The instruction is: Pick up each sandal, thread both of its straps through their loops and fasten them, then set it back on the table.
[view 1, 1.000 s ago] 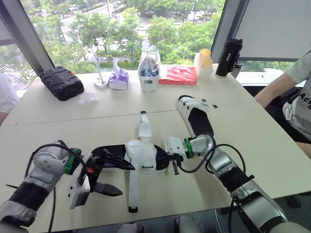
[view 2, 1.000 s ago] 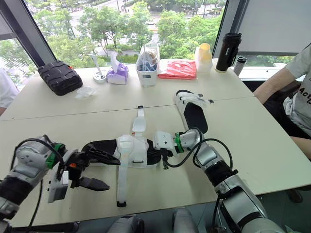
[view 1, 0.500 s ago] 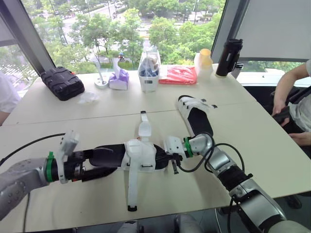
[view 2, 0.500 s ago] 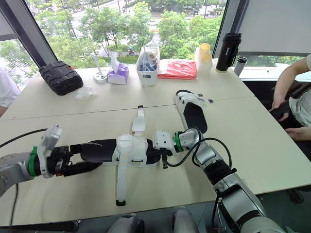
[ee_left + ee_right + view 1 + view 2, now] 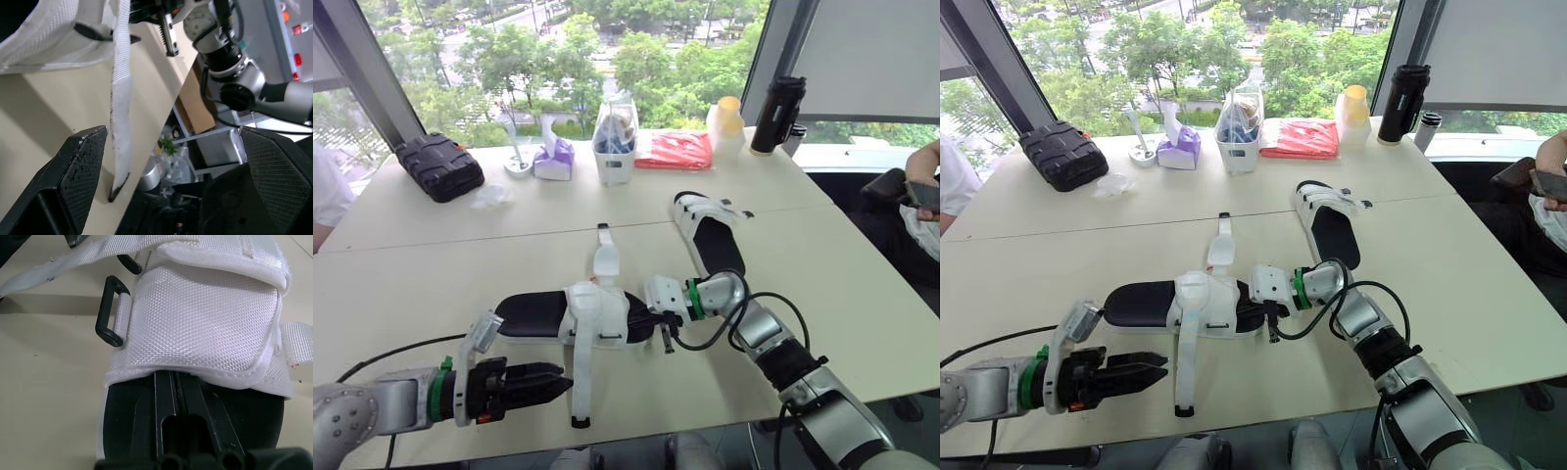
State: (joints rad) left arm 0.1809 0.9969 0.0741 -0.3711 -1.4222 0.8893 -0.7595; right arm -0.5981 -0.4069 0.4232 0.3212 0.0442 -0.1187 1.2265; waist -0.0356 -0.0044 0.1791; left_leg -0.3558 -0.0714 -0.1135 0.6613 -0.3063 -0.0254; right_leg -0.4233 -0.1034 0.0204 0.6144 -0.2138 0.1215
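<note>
White webbing is the thing to handle now. At the left, the left gripper (image 5: 548, 385) hovers low over the counter (image 5: 431, 264) with its fingers wide open. The long strap (image 5: 579, 377) of the near sandal (image 5: 543, 313) lies just ahead of them and is not touched. This strap looks soft, light and limp, so I judge it must be pinched close to its dark tip; if it is held higher, the end will bend away from the loop. The sandal lies flat in the middle of the counter, and its black sole seems stiffer. Its short strap (image 5: 604, 259) points toward the windows and is also loose. The two black loops (image 5: 110, 312) look small and rigid. At the sandal's right end, the right gripper (image 5: 661, 323) rests its fingers, closed together, on the footbed under the white upper. I count two sandals; the far sandal (image 5: 713, 245) lies further right.
</note>
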